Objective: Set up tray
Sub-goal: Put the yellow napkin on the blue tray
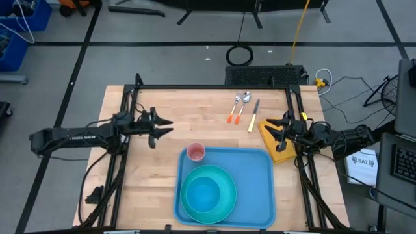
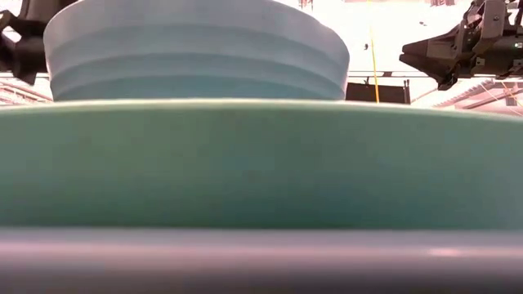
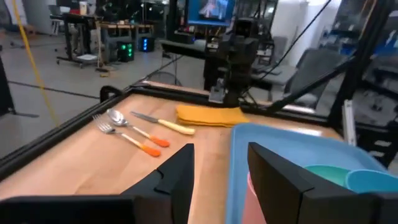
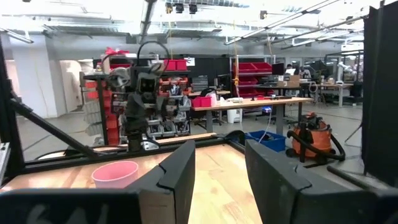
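The left arm reaches in level from the left edge of the high view, its dark two-finger left gripper (image 1: 164,126) hovering left of centre over bare wood, fingers spread and holding nothing. White lettering on that arm is too small to read. The right arm enters from the right edge; the right gripper (image 1: 268,125), fingers also spread and empty, hangs above a folded yellow cloth (image 1: 272,140). The large light-blue rectangular plastic tray (image 1: 260,188) lies at lower centre, its long axis running left to right, carrying a round teal plate (image 1: 224,179), a teal bowl (image 1: 203,195) and a small pink cup (image 1: 195,153).
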